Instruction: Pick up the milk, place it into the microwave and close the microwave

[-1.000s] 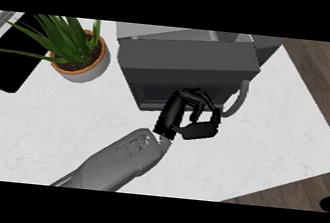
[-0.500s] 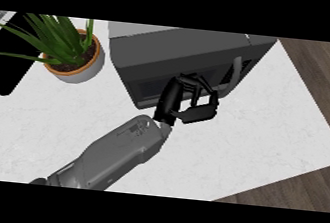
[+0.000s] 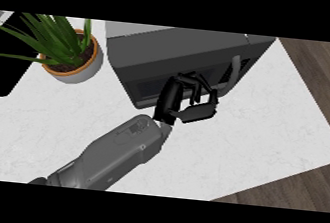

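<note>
The robot's left hand [image 3: 187,103] is up against the front face of the dark grey box-shaped microwave [image 3: 174,49], fingers curled in with nothing visibly held in them. The microwave's pale grey bar handle [image 3: 235,72] runs just beyond the hand, to its right. The milk is out of sight and I cannot tell where it is. Well off to the hand's left on the white marble counter [image 3: 270,128] stands a green spiky plant in an orange-rimmed pot [image 3: 69,56]
</note>
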